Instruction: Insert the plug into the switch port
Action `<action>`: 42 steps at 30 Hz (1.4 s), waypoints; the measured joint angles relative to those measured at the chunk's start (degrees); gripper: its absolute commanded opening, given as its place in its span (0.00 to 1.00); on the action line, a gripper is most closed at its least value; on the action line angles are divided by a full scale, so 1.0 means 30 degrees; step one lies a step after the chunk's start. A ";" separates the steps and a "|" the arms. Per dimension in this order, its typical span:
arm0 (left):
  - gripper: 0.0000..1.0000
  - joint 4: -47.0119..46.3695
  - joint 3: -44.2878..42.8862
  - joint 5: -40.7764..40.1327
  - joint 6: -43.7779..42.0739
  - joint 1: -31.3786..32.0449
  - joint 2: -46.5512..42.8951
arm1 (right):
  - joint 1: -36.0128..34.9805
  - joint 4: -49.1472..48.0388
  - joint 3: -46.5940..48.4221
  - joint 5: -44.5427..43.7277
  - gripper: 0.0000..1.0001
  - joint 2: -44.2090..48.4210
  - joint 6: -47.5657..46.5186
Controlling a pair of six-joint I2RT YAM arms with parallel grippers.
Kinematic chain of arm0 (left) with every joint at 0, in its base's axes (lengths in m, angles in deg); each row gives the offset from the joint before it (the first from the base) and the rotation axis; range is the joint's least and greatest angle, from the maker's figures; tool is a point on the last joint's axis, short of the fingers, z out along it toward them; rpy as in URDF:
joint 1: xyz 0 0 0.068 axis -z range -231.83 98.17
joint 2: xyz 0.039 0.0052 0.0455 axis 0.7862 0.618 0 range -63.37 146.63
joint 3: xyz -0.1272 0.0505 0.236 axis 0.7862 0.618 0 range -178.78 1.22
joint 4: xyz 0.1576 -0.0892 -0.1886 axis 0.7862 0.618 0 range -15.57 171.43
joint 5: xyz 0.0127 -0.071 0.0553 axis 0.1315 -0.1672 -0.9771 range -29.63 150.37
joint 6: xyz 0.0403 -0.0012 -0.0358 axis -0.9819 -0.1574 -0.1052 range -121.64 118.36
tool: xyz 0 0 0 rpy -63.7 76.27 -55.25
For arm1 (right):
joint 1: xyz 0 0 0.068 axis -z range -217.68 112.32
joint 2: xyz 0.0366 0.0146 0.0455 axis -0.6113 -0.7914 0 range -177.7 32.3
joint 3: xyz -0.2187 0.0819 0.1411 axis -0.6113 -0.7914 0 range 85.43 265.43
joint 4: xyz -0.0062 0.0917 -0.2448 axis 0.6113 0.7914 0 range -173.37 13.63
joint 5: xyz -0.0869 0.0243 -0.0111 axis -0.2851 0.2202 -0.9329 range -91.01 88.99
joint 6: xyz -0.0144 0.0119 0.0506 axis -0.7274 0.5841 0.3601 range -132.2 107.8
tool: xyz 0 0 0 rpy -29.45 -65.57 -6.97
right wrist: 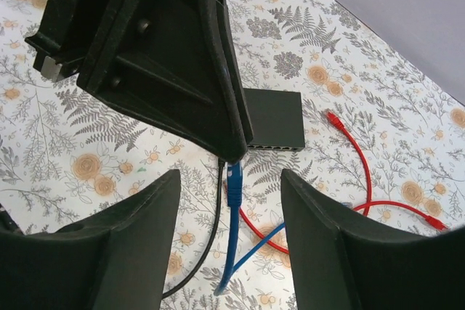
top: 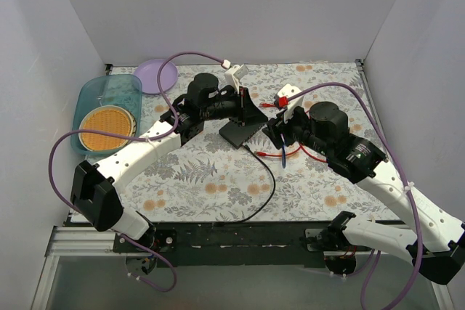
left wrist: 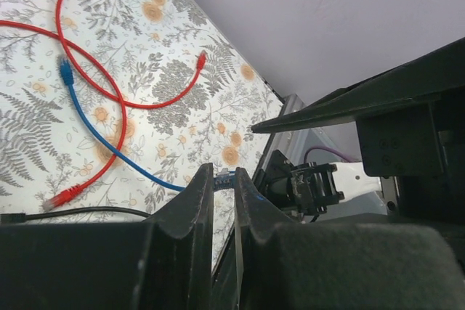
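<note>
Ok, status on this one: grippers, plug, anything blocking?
Left gripper shut on blue plug. Right gripper open, empty. Plug by front corner of switch, not inserted. Red cable loose beside switch, clear of ports.

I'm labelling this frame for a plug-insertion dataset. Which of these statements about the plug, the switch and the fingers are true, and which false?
1. The left fingers are shut on the blue plug. True.
2. The right fingers grip the blue cable. False: they stand open on either side of it.
3. The switch lies flat on the table. True.
4. The blue plug sits in a switch port. False: it hangs just outside the switch.
</note>
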 measured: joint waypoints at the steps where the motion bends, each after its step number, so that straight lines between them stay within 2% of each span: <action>1: 0.00 0.0029 0.0000 -0.0255 -0.0087 0.0000 -0.0036 | 0.0000 -0.0007 0.0000 0.0029 0.73 0.0000 -0.0022; 9: 0.00 0.0262 0.1202 -0.3053 -0.1035 0.0000 -0.1246 | 0.0000 -0.0029 0.0007 0.0386 0.83 0.0007 -0.0015; 13: 0.00 0.0415 0.2055 -0.4175 -0.1880 -0.0007 -0.2492 | 0.0000 -0.0029 0.0007 0.0794 0.85 0.0007 0.0066; 18: 0.00 0.0393 0.2193 -0.3949 -0.2936 -0.0007 -0.3315 | 0.0313 -0.0022 0.0015 0.2288 0.85 0.0007 0.0233; 23: 0.00 -0.0335 0.3096 -0.2382 -0.4189 0.0000 -0.3963 | 0.1676 -0.0087 0.0015 0.5020 0.83 0.0095 0.0335; 29: 0.00 -0.1894 0.4983 -0.0262 -0.5632 0.0000 -0.5268 | 0.4546 -0.0947 0.0007 1.0098 0.79 0.0357 0.0852; 35: 0.00 -0.4044 0.5639 0.1392 -0.5982 0.0000 -0.5923 | 0.4969 -0.1311 0.0007 1.3930 0.73 -0.0080 0.1231; 38: 0.00 -0.4794 0.5639 0.1989 -0.5887 0.0000 -0.5901 | 0.4969 -0.1508 0.0007 1.5300 0.65 -0.0204 0.1421; 39: 0.00 -0.5034 0.5639 0.2193 -0.5821 0.0000 -0.5894 | 0.4976 -0.1537 0.0007 1.5620 0.57 -0.0219 0.1501; 42: 0.00 -0.5625 0.5639 0.2725 -0.5617 -0.0007 -0.5887 | 0.4969 -0.1632 0.0007 1.6160 0.51 -0.0219 0.1690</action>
